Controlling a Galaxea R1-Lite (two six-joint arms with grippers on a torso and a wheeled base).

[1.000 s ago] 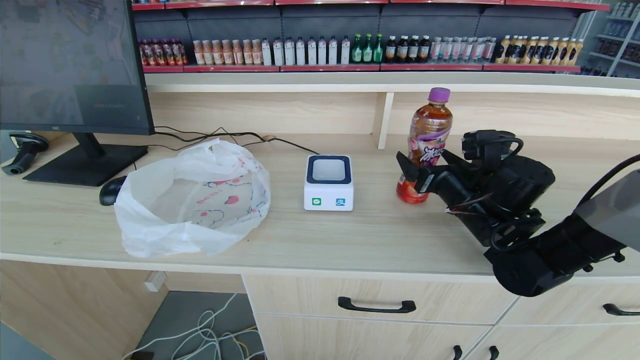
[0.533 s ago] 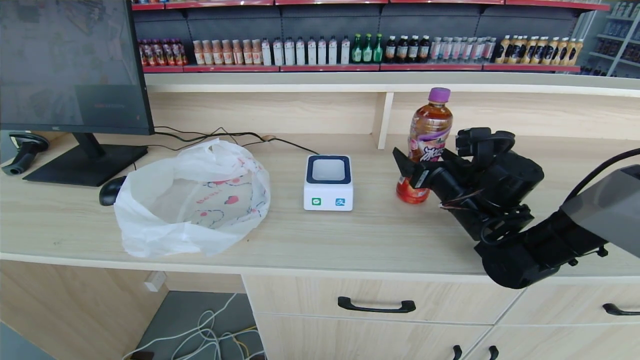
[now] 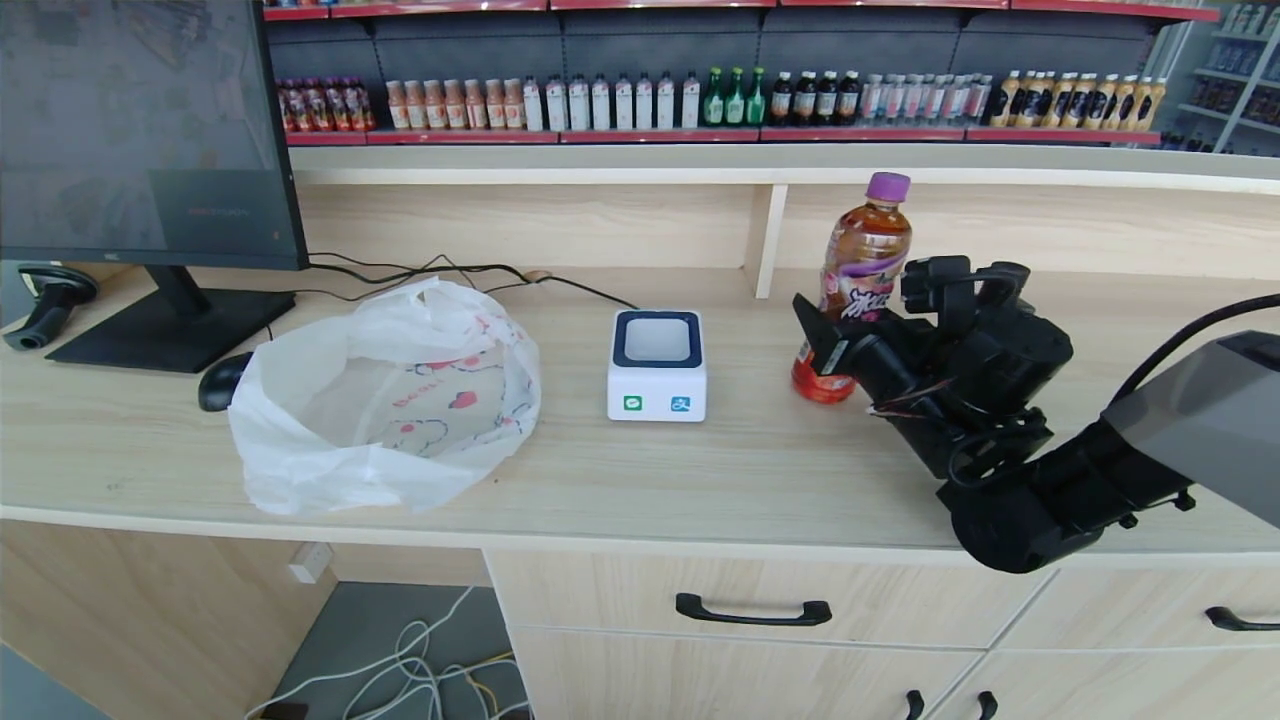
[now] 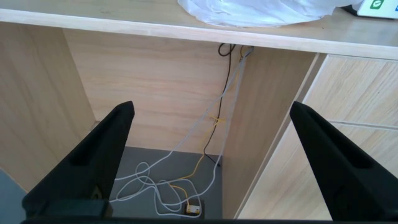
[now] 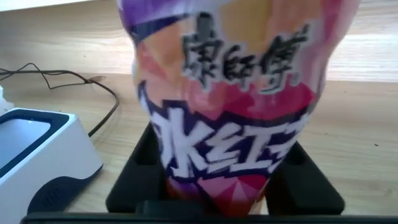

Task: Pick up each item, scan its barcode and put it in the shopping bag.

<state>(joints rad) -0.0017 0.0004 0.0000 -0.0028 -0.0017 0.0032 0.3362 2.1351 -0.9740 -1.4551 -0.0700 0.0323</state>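
Observation:
An orange drink bottle with a purple cap and a pink-purple label stands right of the middle of the wooden counter, leaning slightly. My right gripper is closing on its lower half; in the right wrist view the bottle sits between the black fingers. The white scanner box with a dark-rimmed window sits mid-counter, left of the bottle, and also appears as the scanner. Further left lies the open white shopping bag. My left gripper is held open in front of the counter.
A monitor on a stand, a black mouse and a handheld scanner occupy the counter's left end. Cables run behind the bag. A raised back ledge with an upright divider stands behind the bottle. Drawers sit below.
My right arm has edged left and towards the back of the counter. The bottle now leans, its cap shifted a little right. The bag and scanner stayed put.

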